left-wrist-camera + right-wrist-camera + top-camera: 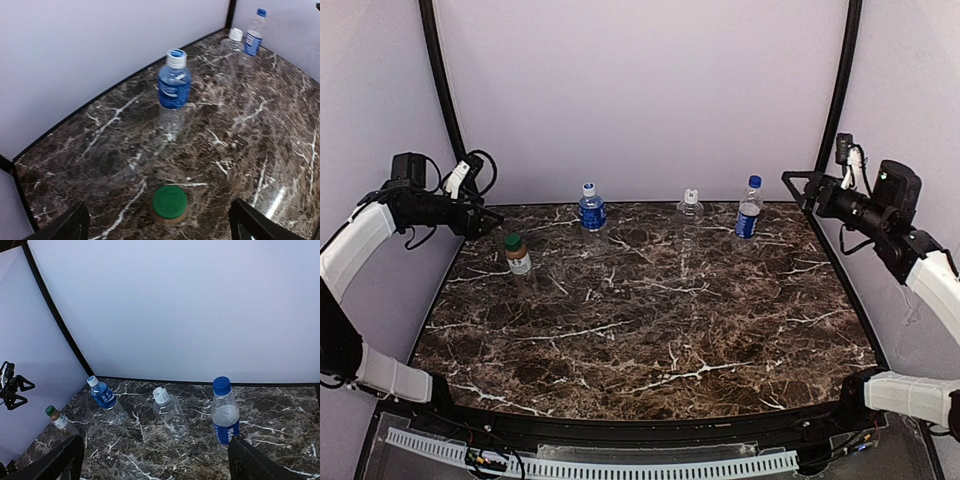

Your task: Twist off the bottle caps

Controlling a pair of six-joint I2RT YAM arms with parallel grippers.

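Four small bottles stand capped on the back half of the worktop (pixel 650 330), and both tools are spread wide, holding nothing.

The worktop is glossy dark brown marble-look stuff with white veins all over. The brown bottle (pixel 517 255) is stubby, with a white label and a round green cap, and sits near the left edge. The left tool (pixel 488 220) hangs just beside and above it, its dark fingers (pixel 65 227) far apart and clear of the cap. Further back is a see-through plastic blue-label bottle (pixel 591 208) with a ribbed white cap. Right of that is the plain clear bottle (pixel 690 205), rounder, also white-capped. The slim blue-capped bottle (pixel 749 210) comes last on the right. The right tool (pixel 798 190) sits near that last one, raised off the worktop by the back right corner.
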